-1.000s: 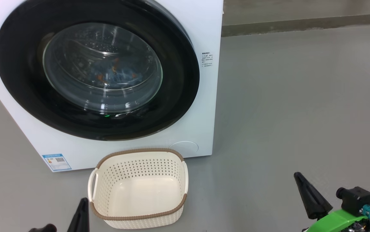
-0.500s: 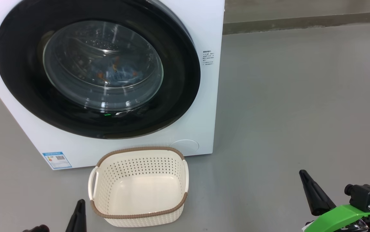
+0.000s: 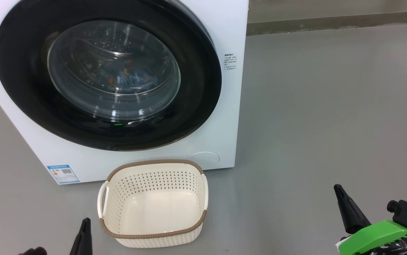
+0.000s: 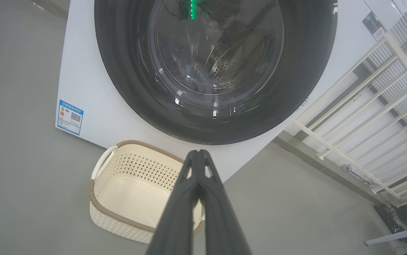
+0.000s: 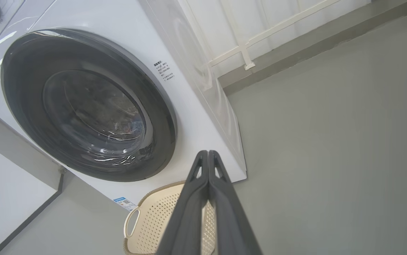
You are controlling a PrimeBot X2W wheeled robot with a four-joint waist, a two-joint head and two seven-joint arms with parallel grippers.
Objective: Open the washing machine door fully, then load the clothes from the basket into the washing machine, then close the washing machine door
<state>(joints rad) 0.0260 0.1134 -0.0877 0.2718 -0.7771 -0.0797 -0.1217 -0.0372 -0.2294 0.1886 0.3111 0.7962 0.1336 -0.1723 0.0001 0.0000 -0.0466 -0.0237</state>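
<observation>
**Basket empty, door flat to the machine, load behind glass**

Nearest, low on the left: left gripper (image 3: 84, 232), fingers pressed together on nothing, just beside the near left corner of the basket (image 3: 154, 184). Low on the right, well apart from everything: right gripper (image 3: 343, 202), likewise closed tight and empty. Next out, standing on the grey floor (image 3: 313, 106) just in front of the machine: the basket itself, cream and perforated, nothing inside. Beyond it, the washing machine (image 3: 224, 124), white, with a blue label sticker (image 3: 63, 173) at its lower left. On its front, the washing machine door (image 3: 196, 88), lying flat against the panel. Farthest of all, behind the glass: the clothes (image 3: 129, 76), a blue bundle with orange specks low in the drum.

Judged nearly or wholly done. Possible trouble from here:

- A door merely pushed to and not latched, free to swing out. Cannot tell from these views.
- Fabric pinched at the seal, hidden by the black rim.
- A careless sweep of the left arm, knocking the basket aside.
</observation>
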